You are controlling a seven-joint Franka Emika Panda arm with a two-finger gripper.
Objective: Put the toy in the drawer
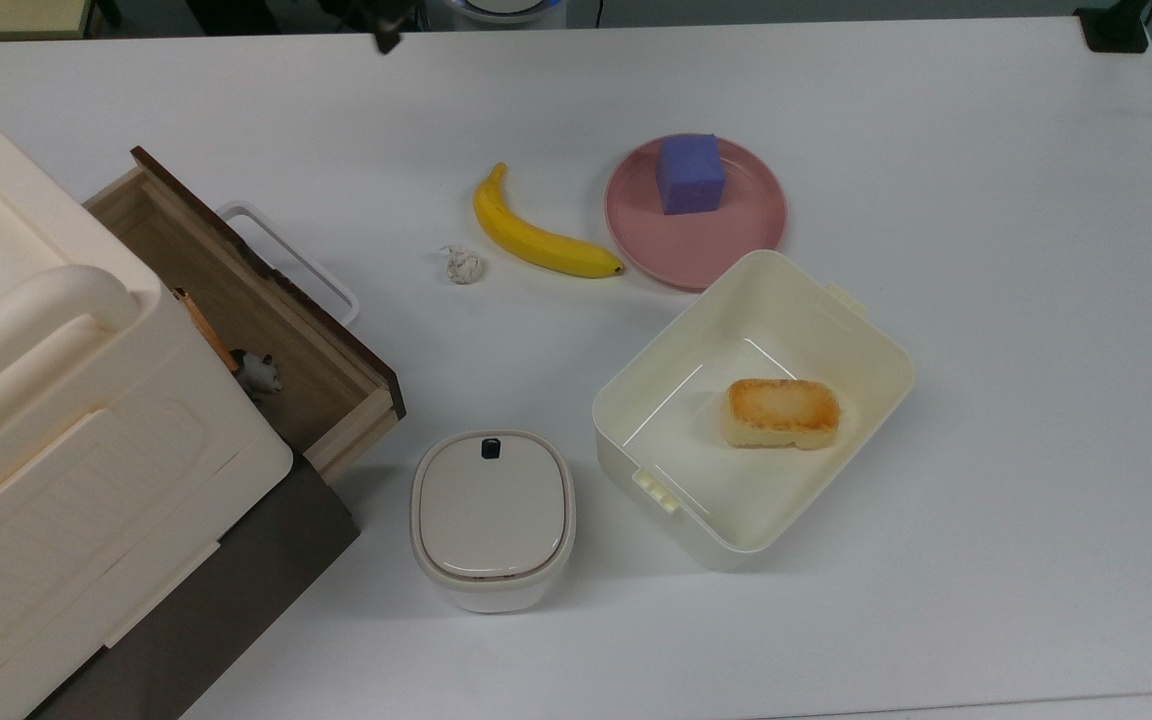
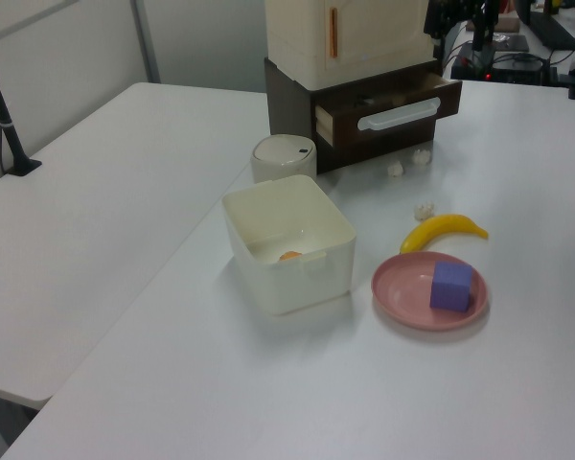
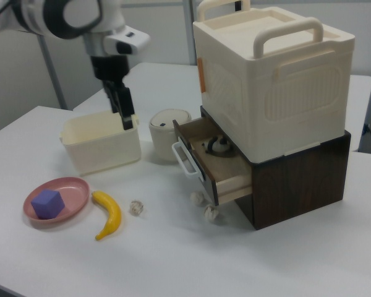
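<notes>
From where I sit, the placing looks done. The toy (image 1: pixel 259 373) stands on the floor of the drawer (image 1: pixel 321 395), close against the cream box (image 1: pixel 56 400) that overhangs the back of it; in the right view I see it (image 3: pixel 219 145) as a small black-and-white shape deep in the open drawer (image 3: pixel 226 176). It is free of the arm, with nothing touching it.

My pincer (image 3: pixel 125 110) hangs high in the right view, well apart from the drawer, in front of the tub (image 3: pixel 102 145) as that camera sees it. It carries nothing. Its fingers are parted, though from this angle they read as one dark bar.

So the step in hand, as I judge it, is the retreat after release, and the task sentence is already satisfied as things lie. The drawer is pulled out, its white handle (image 1: pixel 286 260) standing clear over the surface (image 1: pixel 936 150). If a next move is wanted, I would take it to be shutting the drawer: bring the pincer down in front of the dark panel and push squarely, slowly enough that the toy does not tip. The task does not ask for that, so parking the arm clear would do.
</notes>
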